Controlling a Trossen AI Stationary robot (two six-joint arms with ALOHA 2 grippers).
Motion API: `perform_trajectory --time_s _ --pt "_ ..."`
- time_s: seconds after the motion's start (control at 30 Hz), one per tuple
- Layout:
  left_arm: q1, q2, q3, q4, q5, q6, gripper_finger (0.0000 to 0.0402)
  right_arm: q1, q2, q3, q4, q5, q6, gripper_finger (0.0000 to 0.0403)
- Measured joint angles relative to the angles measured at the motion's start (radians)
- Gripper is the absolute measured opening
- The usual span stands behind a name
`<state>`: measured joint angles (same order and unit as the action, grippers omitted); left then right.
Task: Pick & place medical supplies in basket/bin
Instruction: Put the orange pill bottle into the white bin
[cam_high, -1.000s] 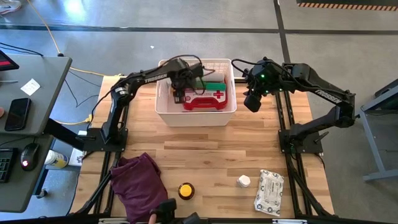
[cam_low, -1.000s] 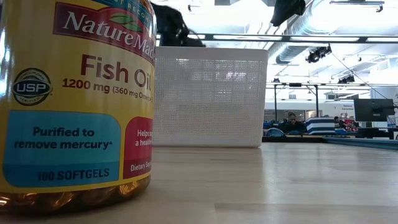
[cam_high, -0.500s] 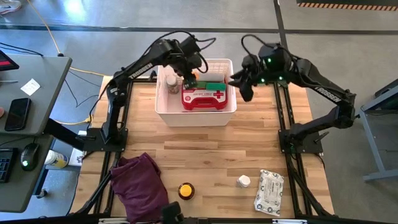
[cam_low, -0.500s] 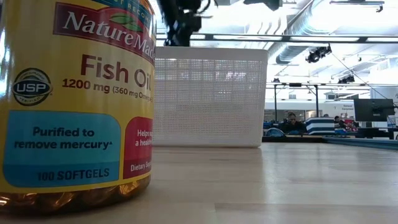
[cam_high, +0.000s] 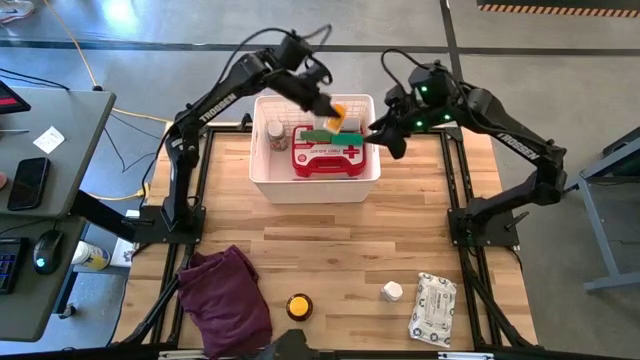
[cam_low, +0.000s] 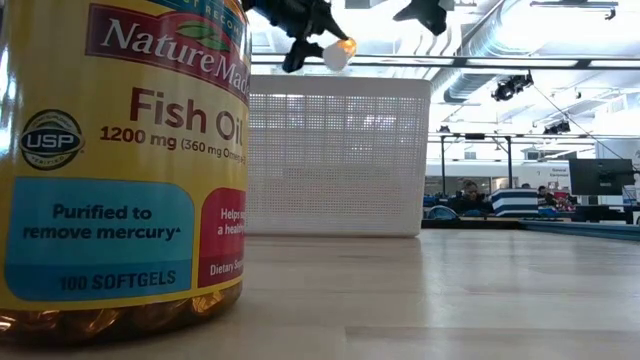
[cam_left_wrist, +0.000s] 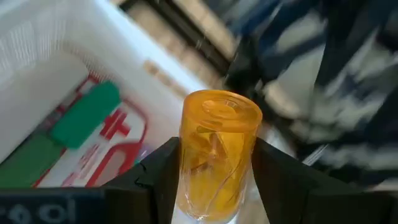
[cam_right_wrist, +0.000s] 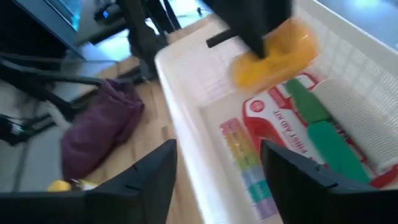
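Observation:
Over the far right part of the white basket (cam_high: 262, 170), my left gripper (cam_high: 322, 103) hangs shut on a small amber bottle (cam_high: 337, 113), which also shows high in the low view as the amber bottle (cam_low: 341, 51). Inside the basket lie a red first-aid case (cam_high: 325, 160), green rolls (cam_high: 335, 138), a white bottle (cam_high: 274, 132) and a rainbow pill organiser (cam_right_wrist: 249, 171). My right gripper (cam_high: 386, 138) is open just off the basket's right rim, with nothing between its fingers (cam_right_wrist: 146, 180). My left gripper pinches the amber bottle's sides (cam_left_wrist: 186, 168) between its two fingers. The bottle lies along the fingers, its round amber end (cam_left_wrist: 221, 109) sticking out past their tips. It slants downward and hangs clear above the basket.
Near the table's front edge lie a dark purple cloth (cam_high: 225, 295), a fish oil bottle (cam_high: 298, 306) that fills the low view's left, a small white bottle (cam_high: 391, 291) and a white wipes pack (cam_high: 433, 307). Bare wood lies between these and the basket.
My left gripper has risen out of the basket with the amber bottle, gone toward the basket's far right corner and rolled its wrist. My right gripper has drifted toward the basket's right rim and the far edge.

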<state>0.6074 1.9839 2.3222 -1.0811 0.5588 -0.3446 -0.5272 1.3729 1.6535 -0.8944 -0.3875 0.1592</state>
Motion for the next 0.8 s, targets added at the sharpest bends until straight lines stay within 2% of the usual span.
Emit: perform_trajectory --time_s 0.1,0.2,0.27,0.47,0.6,0.7,0.8 --pt "0.028 0.000 0.000 0.114 0.051 -0.125 0.0218 -0.004 -0.035 0.000 0.000 -0.020 0.048 0.0240" --pt "0.060 0.000 0.000 0.241 0.124 -0.278 0.0218 -0.004 -0.077 0.000 0.015 0.022 0.095 0.0245" --pt "0.078 0.000 0.000 0.326 0.150 -0.408 0.0218 -0.003 -0.100 0.000 0.069 0.083 0.130 0.0245" --pt "0.078 0.000 0.000 0.599 0.131 -0.742 0.0218 0.000 -0.110 0.000 0.348 0.288 0.264 0.0245" --pt "0.057 0.000 0.000 0.814 0.040 -0.925 0.0218 0.051 -0.103 0.000 0.404 0.474 0.233 0.0244" --pt "0.040 0.000 0.000 0.934 -0.050 -1.005 0.0218 0.089 -0.101 0.000 0.456 0.575 0.139 0.0245" --pt "0.033 -0.001 0.000 0.986 -0.126 -1.082 0.0218 0.135 -0.102 0.000 0.546 0.662 0.008 0.0249"
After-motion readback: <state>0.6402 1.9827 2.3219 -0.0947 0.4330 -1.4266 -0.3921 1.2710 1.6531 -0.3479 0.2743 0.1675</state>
